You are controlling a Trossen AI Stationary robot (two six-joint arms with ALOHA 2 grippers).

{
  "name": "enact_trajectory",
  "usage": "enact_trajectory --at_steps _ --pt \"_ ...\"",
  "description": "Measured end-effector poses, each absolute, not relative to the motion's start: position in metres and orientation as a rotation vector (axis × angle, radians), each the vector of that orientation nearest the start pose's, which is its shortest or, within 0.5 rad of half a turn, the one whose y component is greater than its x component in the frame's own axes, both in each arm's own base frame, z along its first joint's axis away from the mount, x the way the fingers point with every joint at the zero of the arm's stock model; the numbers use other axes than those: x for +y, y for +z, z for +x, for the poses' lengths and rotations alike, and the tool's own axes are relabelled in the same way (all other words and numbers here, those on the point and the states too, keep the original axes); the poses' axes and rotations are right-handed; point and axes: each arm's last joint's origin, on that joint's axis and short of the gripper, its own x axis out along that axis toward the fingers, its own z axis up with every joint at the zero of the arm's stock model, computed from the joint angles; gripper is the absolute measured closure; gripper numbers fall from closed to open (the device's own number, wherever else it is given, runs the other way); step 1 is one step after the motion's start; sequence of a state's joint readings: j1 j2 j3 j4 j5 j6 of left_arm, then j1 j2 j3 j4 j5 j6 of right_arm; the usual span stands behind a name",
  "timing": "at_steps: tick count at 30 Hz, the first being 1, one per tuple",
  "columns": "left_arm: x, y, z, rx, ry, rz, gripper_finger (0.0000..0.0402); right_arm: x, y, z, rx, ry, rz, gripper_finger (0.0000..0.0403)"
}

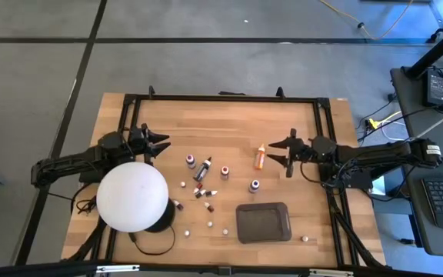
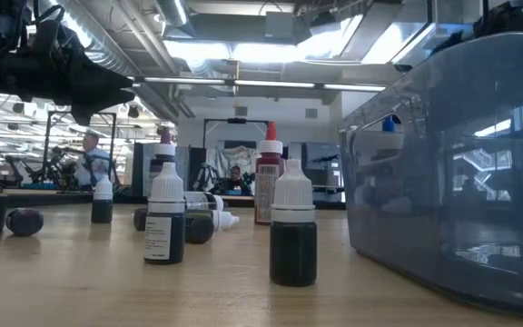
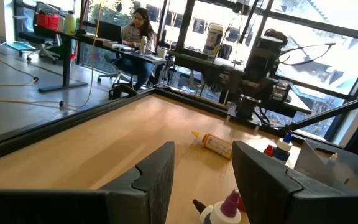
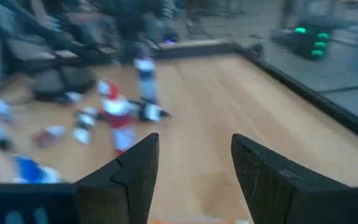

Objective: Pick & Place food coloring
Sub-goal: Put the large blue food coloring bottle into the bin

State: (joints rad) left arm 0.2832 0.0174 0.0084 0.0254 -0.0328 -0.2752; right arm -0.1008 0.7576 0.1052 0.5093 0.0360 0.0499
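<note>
On the wooden table (image 1: 229,123), seen from straight above, the food coloring (image 1: 203,181) lies scattered around the centre, with a longer orange bottle (image 1: 260,156) at two o'clock of the cluster. The dark grey tray (image 1: 263,221) at five o'clock holds nothing, so sorting looks unstarted (every bottle remains). The left gripper (image 1: 162,146) at nine o'clock and the right gripper (image 1: 278,151) at three o'clock both have jaws parted, empty.

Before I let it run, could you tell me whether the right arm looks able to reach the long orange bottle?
Probably yes: the right gripper hangs open right beside the long orange bottle, with only bare wood between them.
</note>
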Motion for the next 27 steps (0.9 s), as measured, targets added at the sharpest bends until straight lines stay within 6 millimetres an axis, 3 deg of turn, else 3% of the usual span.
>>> enact_trajectory --at_steps 4,7,13,17,27 --pt "0.028 0.167 0.094 -0.059 0.312 -0.271 0.0245 -0.007 0.196 0.164 0.072 -0.056 -0.020 0.0199" --pt "0.028 0.168 0.094 -0.060 0.312 -0.271 0.0245 0.003 0.229 0.177 0.026 -0.004 -0.100 0.0199" --pt "0.028 0.167 0.094 -0.060 0.312 -0.271 0.0245 0.027 0.277 0.208 0.354 0.034 -0.185 0.0199" --pt "0.028 0.167 0.094 -0.060 0.312 -0.271 0.0245 0.044 0.279 0.228 0.616 0.009 -0.243 0.0199" --pt "0.028 0.167 0.094 -0.060 0.312 -0.271 0.0245 0.076 0.266 0.276 0.880 0.077 -0.272 0.0199"
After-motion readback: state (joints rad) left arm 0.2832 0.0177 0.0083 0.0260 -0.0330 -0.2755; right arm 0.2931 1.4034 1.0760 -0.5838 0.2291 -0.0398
